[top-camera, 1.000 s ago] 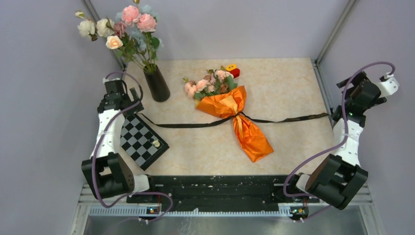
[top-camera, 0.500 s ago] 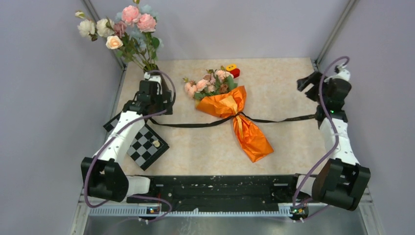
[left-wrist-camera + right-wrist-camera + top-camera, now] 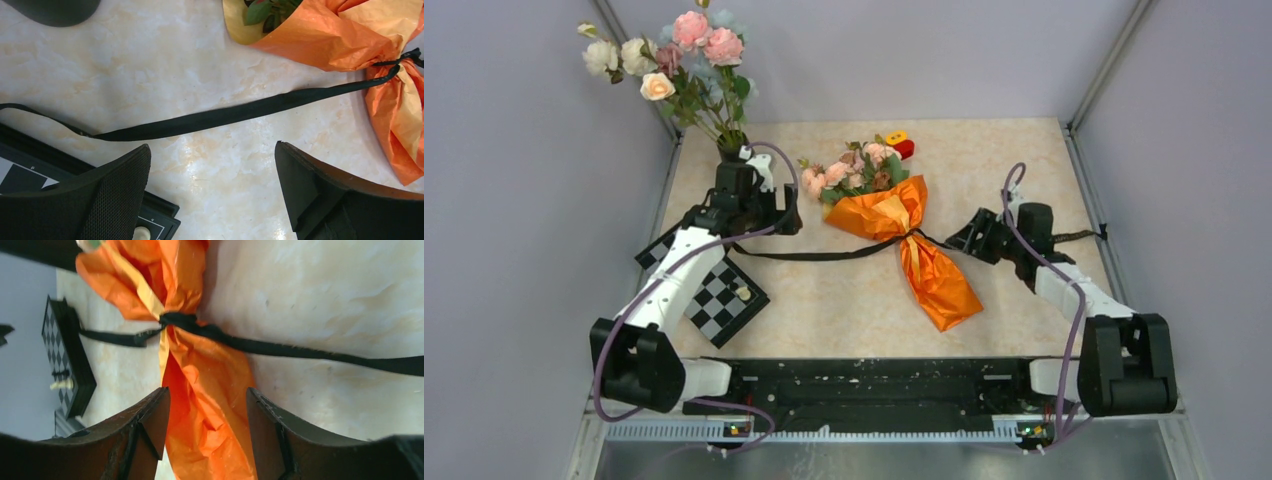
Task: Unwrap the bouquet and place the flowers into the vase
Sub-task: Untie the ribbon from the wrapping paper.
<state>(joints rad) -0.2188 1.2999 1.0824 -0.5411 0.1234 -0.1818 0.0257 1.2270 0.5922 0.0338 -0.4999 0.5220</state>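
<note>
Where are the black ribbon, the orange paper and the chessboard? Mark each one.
black ribbon (image 3: 225, 113): left wrist view, its middle stretch.
orange paper (image 3: 939, 280): top view, its lower tail.
chessboard (image 3: 709, 305): top view, its checkered face.

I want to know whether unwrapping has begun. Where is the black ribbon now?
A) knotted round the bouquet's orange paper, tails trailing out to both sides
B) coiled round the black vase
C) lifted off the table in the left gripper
A: the ribbon is tied round the waist of the bouquet, and its tails lie along the table to either side.
</note>
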